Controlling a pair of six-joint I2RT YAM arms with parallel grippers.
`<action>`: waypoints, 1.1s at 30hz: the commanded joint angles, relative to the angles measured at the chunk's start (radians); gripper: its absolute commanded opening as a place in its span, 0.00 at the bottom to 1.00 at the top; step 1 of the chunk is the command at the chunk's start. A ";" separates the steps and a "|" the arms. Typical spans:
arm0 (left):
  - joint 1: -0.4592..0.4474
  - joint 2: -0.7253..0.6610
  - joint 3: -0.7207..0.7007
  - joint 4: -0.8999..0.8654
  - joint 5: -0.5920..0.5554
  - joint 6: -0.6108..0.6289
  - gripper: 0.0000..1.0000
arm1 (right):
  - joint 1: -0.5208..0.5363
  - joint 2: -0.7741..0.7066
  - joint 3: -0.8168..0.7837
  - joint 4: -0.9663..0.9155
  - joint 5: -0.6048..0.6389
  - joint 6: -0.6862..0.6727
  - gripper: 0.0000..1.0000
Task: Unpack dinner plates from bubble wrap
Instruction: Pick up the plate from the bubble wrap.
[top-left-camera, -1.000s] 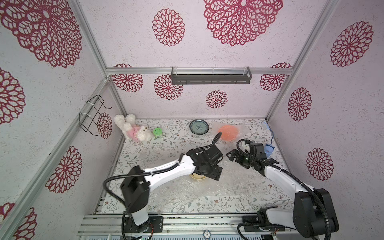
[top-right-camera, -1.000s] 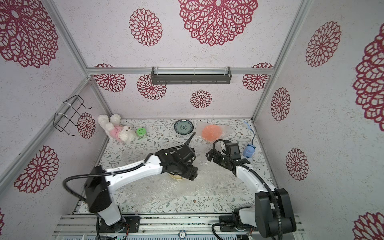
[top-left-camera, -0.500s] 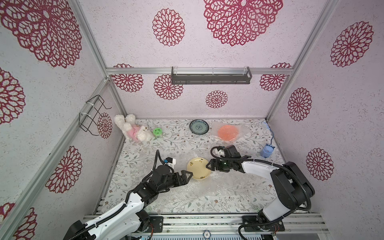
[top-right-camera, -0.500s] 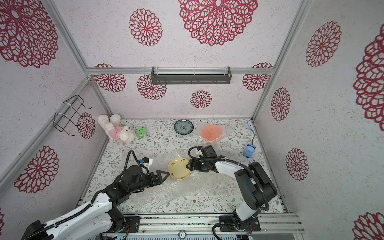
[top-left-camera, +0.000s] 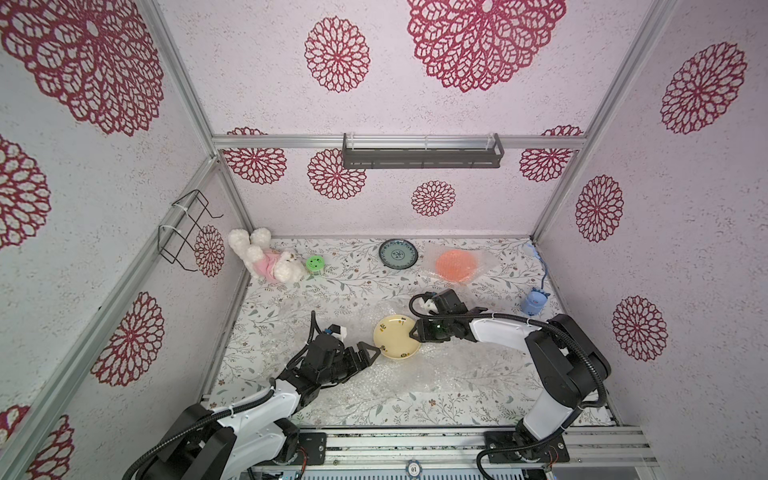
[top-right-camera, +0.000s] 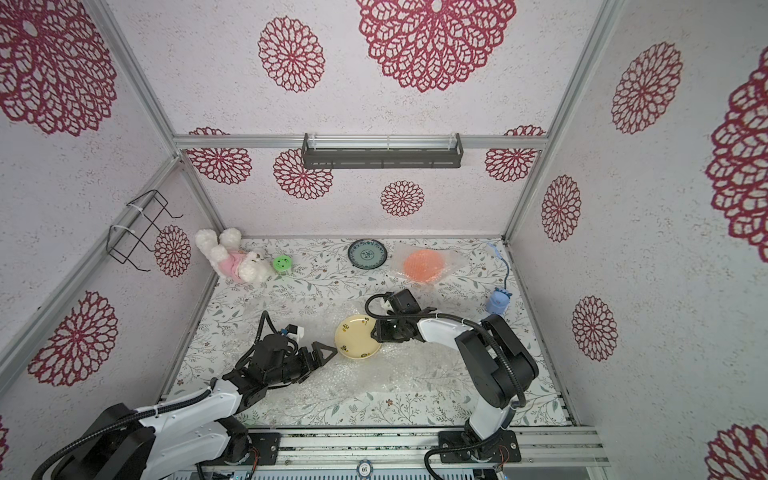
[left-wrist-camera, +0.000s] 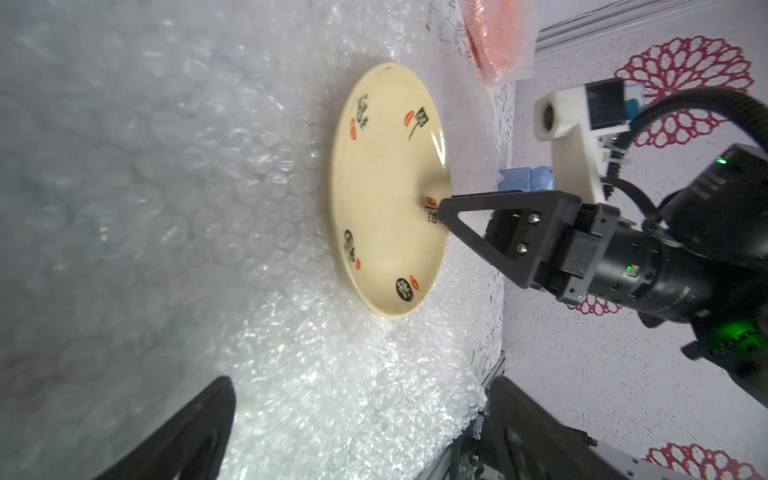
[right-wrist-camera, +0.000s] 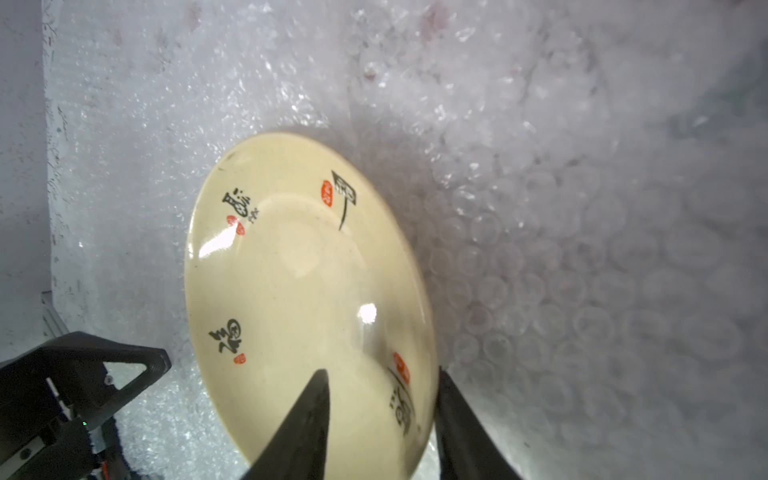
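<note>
The cream plate (top-left-camera: 395, 342) lay bare on its opened bubble wrap (top-left-camera: 415, 382) on the desk (top-left-camera: 353, 286), so your right fingers (right-wrist-camera: 311, 419) straddled its rim, seemingly to lift it clear, clamped or not I cannot tell, while your left fingers (left-wrist-camera: 178, 440) stood wide apart alongside.

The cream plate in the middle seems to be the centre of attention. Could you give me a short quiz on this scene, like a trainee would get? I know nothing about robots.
1. True or false: the orange plate at the back has bubble wrap around it.
2. Which end effector has a finger on each side of the cream plate's rim? A. left B. right C. neither
3. In a few words: what is under the cream plate?

Key
1. True.
2. B, the right end effector.
3. A spread-out bubble wrap sheet.
</note>
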 joint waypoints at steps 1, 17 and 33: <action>0.009 0.036 0.020 -0.017 -0.016 -0.014 0.97 | 0.005 0.003 0.034 -0.024 0.027 -0.012 0.30; 0.009 0.173 0.065 -0.073 -0.043 -0.006 0.97 | 0.012 0.066 0.077 -0.041 0.061 -0.022 0.16; 0.010 0.176 0.138 -0.214 -0.081 0.070 0.97 | -0.108 -0.072 0.156 -0.083 -0.024 0.085 0.00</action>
